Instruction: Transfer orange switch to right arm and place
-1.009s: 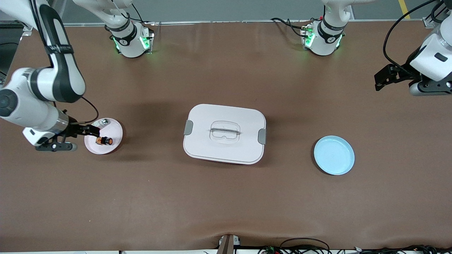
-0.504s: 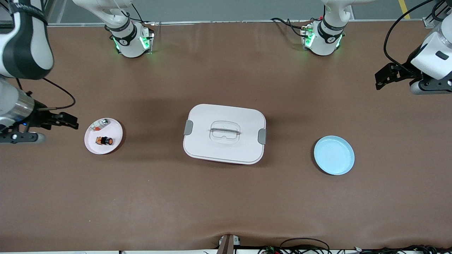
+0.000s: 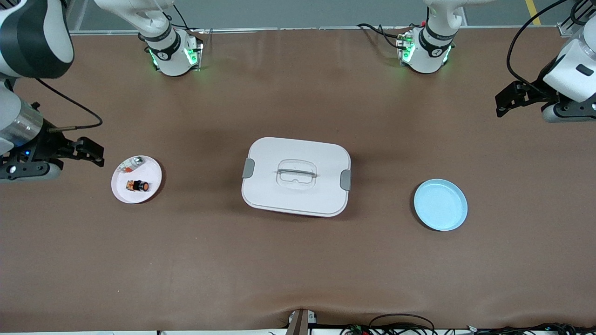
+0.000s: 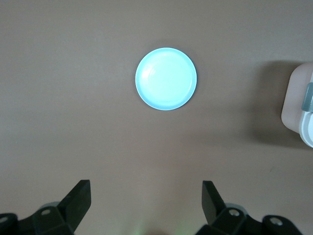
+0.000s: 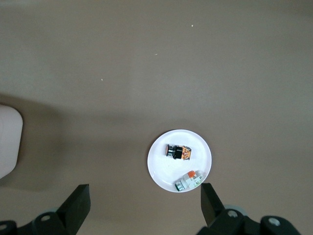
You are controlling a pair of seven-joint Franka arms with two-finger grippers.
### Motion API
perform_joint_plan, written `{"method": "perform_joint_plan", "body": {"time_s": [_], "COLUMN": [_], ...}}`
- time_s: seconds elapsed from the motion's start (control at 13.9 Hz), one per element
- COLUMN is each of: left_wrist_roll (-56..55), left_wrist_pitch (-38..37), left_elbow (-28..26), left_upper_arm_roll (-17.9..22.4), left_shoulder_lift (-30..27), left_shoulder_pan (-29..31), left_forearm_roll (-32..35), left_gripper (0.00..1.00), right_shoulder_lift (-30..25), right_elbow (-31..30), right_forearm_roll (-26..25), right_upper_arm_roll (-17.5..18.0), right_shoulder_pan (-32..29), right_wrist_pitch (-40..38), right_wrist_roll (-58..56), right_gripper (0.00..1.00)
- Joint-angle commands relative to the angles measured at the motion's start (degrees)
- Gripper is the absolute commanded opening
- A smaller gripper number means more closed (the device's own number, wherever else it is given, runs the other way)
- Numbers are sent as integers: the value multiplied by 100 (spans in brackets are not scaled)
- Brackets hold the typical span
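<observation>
The orange switch lies on its side on a small white plate toward the right arm's end of the table. It also shows in the right wrist view on the plate. My right gripper is open and empty, up in the air beside the plate, over bare table; its jaws stand wide apart. My left gripper is open and empty, waiting over the left arm's end of the table, also seen in the left wrist view.
A small silvery, red-and-white part shares the white plate. A white lidded box with grey clips stands mid-table. A light blue plate lies toward the left arm's end and shows in the left wrist view.
My right gripper has let go of the orange switch on the white plate and drawn back and up toward the right arm's end. The left arm has barely moved.
</observation>
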Motion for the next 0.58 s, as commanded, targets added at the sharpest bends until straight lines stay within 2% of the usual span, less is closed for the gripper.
{"method": "perform_joint_plan", "body": {"time_s": [0.0,0.22,0.29,0.43,0.5], "left_wrist_roll": [126,126,126,126,135], "left_wrist_pitch": [-45,-19,-10,-1,-1], "left_elbow": [-87,-35,-35,-35,-35], "left_upper_arm_roll": [32,33,33,33,33], "left_shoulder_lift": [-134,-99,-91,-82,-82], "left_shoulder_pan": [12,20,20,47,64], "left_forearm_roll": [-91,-91,-91,-91,-91], "left_gripper": [100,100,100,100,100], "right_shoulder_lift": [-472,-886,-1131,-1955,-2186], "right_elbow": [-41,-260,-618,-1731,-1972], "right_forearm_roll": [-60,-95,-95,-104,-95], "right_upper_arm_roll": [-30,-38,-82,-91,-91], "right_shoulder_pan": [186,248,195,11,-77], "right_wrist_pitch": [-251,-330,-191,676,820], "right_wrist_roll": [87,87,87,87,96], "right_gripper": [100,100,100,100,100]}}
